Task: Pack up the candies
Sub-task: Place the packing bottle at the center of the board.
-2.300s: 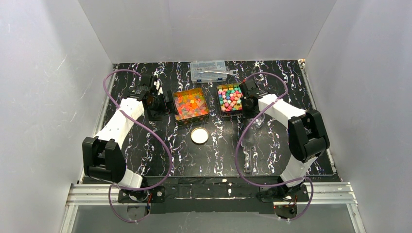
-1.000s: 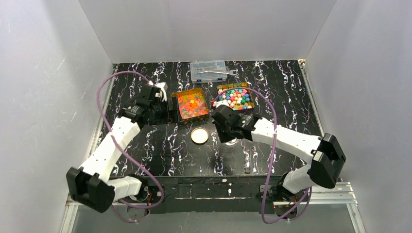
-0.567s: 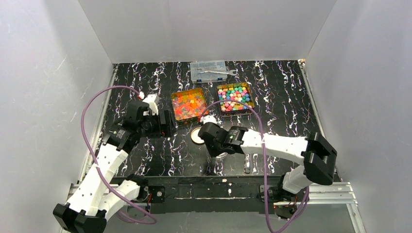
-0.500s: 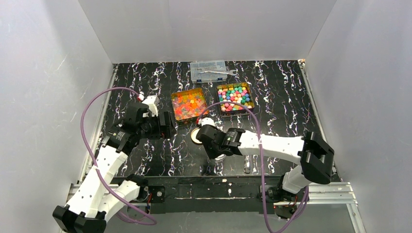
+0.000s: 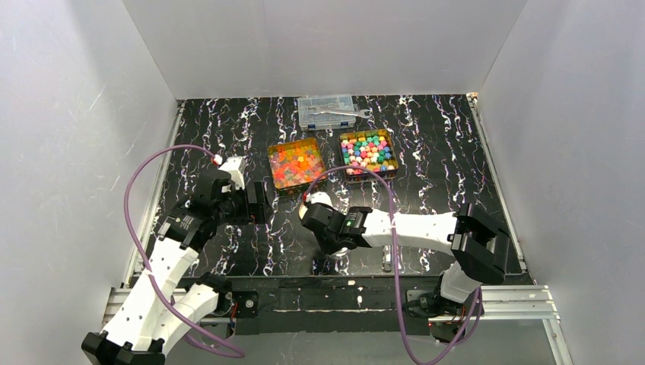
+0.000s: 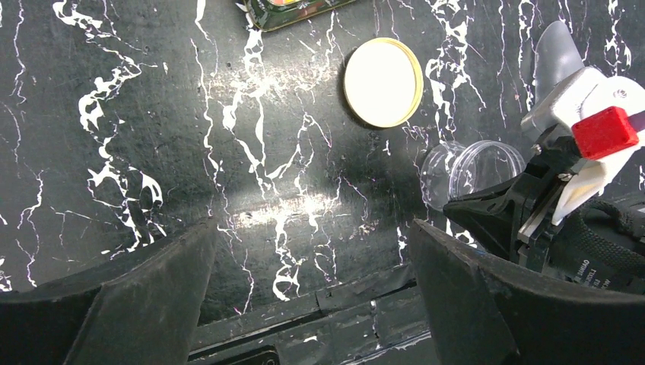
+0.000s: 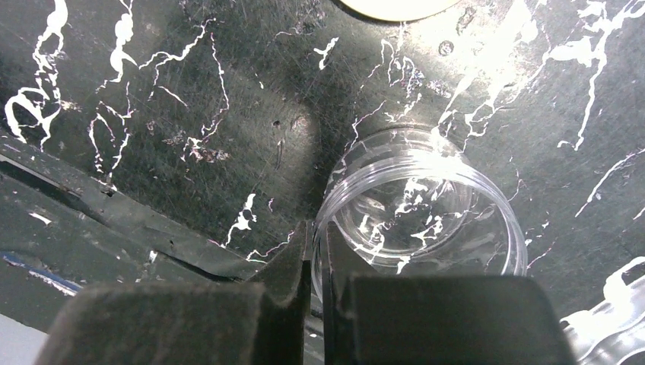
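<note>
Jar wall is clamped betw. right fingers, one inside the rim. Left fingers are spread wide over counter; lid is seen beyond their tips.

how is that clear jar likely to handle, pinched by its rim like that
Probably light: the clear jar looks empty and thin-walled. The right gripper pinches only one spot of its glossy rim, so it may swivel or slip. Being round, it would likely roll if dropped on its side.
</note>
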